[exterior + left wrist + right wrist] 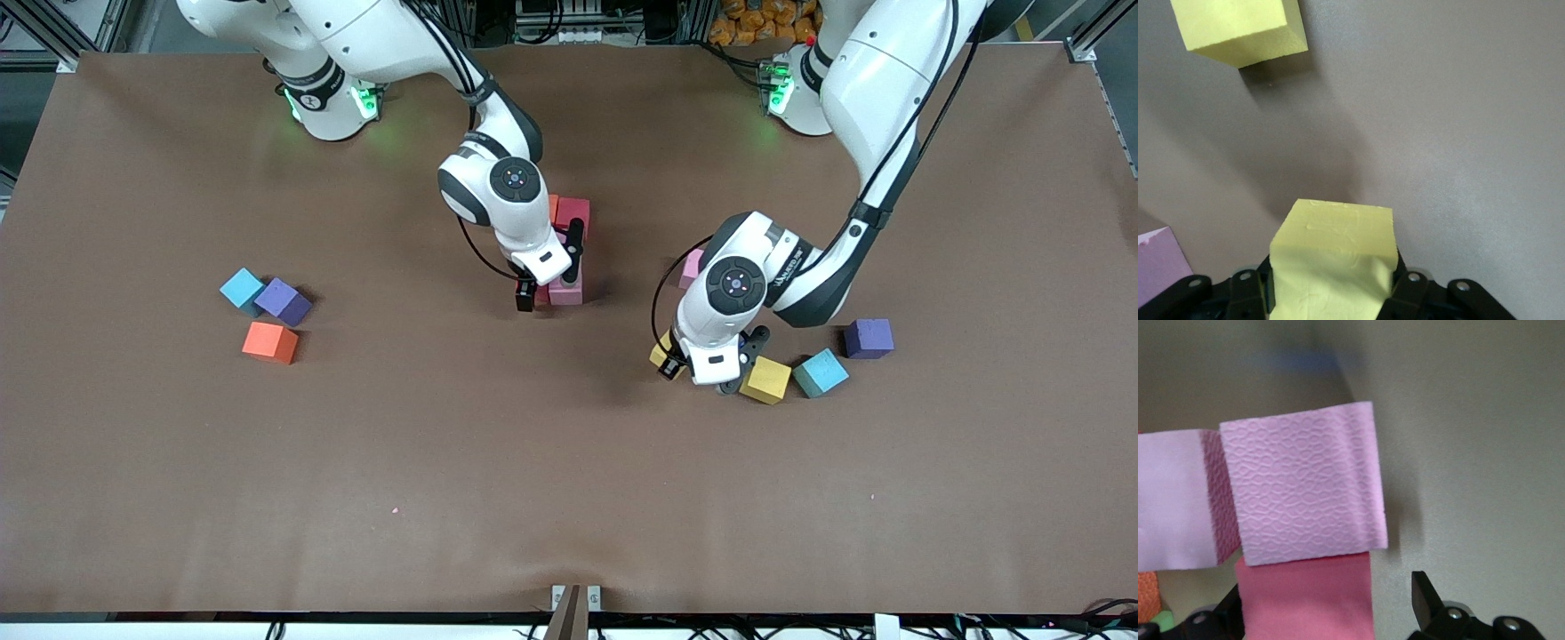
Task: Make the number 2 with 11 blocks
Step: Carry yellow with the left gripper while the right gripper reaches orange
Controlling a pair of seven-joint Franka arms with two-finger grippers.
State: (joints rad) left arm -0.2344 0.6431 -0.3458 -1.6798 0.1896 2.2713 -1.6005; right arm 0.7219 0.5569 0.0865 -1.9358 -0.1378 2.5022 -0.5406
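A wide brown tabletop (569, 498) with a matte surface fills most of the front view. Soft shadows are cast on it, and two patches of green light (756, 133) are reflected near its top edge. Above that edge, metal framing (62, 36) and dark cabling are seen, along with a heap of orange objects (765, 22). A small bracket (575, 597) is fixed at the middle of the lower edge.
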